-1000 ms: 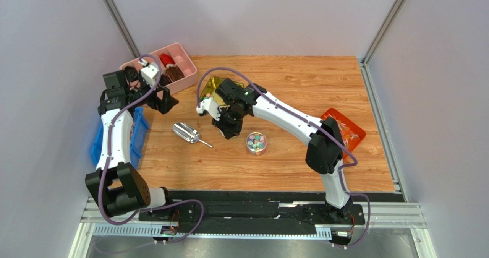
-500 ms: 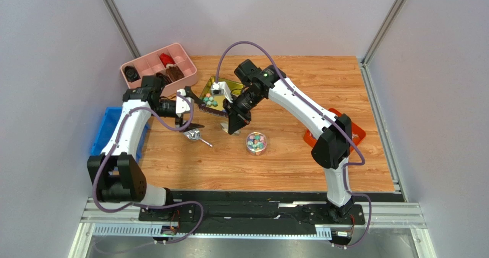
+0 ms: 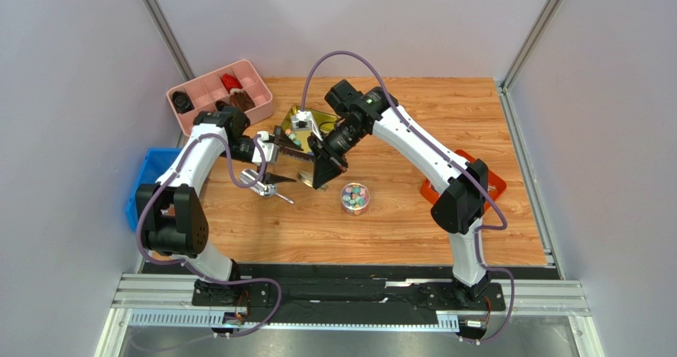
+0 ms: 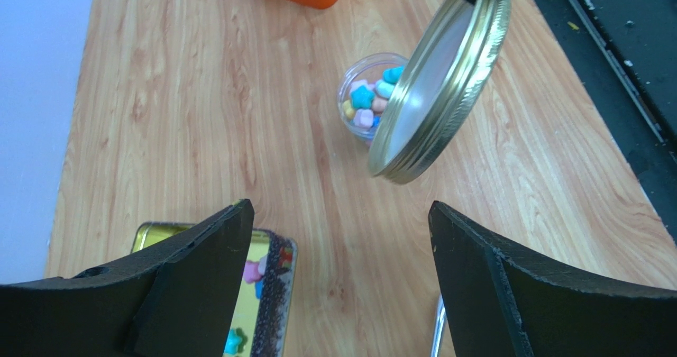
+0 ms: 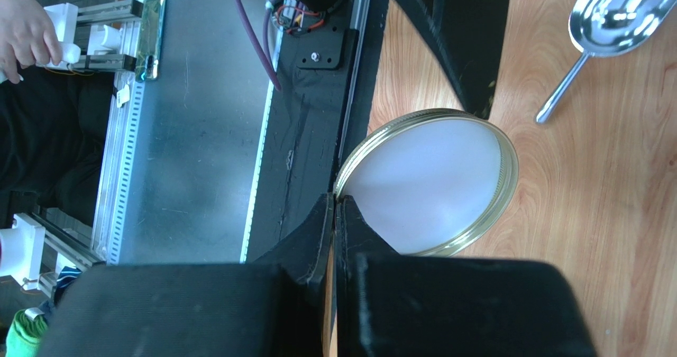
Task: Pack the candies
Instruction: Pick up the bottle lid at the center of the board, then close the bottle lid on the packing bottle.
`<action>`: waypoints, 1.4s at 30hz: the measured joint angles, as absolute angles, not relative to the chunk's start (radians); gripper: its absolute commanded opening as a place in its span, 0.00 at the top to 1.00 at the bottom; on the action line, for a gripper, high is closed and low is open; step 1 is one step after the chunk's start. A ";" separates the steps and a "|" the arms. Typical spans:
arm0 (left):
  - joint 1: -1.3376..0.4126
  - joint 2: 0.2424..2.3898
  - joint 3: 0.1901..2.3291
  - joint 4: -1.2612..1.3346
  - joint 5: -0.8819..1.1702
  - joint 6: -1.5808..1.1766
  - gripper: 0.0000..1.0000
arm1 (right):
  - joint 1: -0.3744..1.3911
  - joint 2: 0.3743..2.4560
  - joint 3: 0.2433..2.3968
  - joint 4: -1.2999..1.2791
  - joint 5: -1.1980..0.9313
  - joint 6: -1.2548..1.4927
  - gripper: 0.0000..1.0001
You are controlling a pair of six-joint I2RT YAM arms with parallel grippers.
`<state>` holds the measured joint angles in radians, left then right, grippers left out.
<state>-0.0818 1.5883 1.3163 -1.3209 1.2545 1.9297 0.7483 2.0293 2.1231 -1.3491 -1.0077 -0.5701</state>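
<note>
A small clear jar (image 3: 354,198) at mid-table holds pastel candies (image 4: 365,101). More candies (image 3: 292,140) lie in a gold tray (image 3: 311,119) behind it, whose corner (image 4: 274,293) shows in the left wrist view. My right gripper (image 3: 324,170) is shut on the rim of a gold-rimmed round lid (image 5: 433,184), held tilted in the air just left of the jar. My left gripper (image 4: 338,210) hangs open and empty over the wood between tray and metal scoop (image 3: 258,181).
A pink compartment box (image 3: 208,87) with dark pieces stands at the back left. A blue bin (image 3: 141,184) sits at the table's left edge, an orange tray (image 3: 477,184) at the right. The scoop's bowl (image 5: 620,12) lies near the left fingers.
My left arm swung from the pink box rightward to above the scoop. My right gripper rose with the lid, moving only a little sideways.
</note>
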 measured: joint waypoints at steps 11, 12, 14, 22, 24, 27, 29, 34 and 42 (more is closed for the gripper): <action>-0.177 1.514 1.241 -1.335 1.271 1.948 0.34 | 0.731 2.055 2.154 -1.350 -1.058 -0.602 1.00; -0.184 1.504 1.235 -1.335 1.275 1.949 0.36 | 0.731 2.058 2.154 -1.350 -1.058 -0.604 1.00; -0.196 1.487 1.227 -1.337 1.277 1.951 0.40 | 0.728 2.062 2.154 -1.350 -1.058 -0.608 1.00; -0.212 1.454 1.211 -1.335 1.288 1.956 0.46 | 0.723 2.063 2.154 -1.352 -1.075 -0.624 1.00; -0.212 1.454 1.208 -1.335 1.290 1.957 0.46 | 0.723 2.063 2.154 -1.355 -1.076 -0.627 1.00; -0.212 1.454 1.206 -1.334 1.291 1.959 0.46 | 0.723 2.063 2.154 -1.358 -1.076 -0.635 1.00; -0.212 1.454 1.206 -1.334 1.291 1.959 0.46 | 0.722 2.063 2.153 -1.359 -1.076 -0.640 1.00; -0.213 1.454 1.206 -1.334 1.291 1.959 0.47 | 0.717 2.063 2.137 -1.361 -1.075 -0.654 1.00; -0.214 1.454 1.206 -1.334 1.291 1.960 0.54 | 0.710 2.063 2.108 -1.362 -1.072 -0.671 1.00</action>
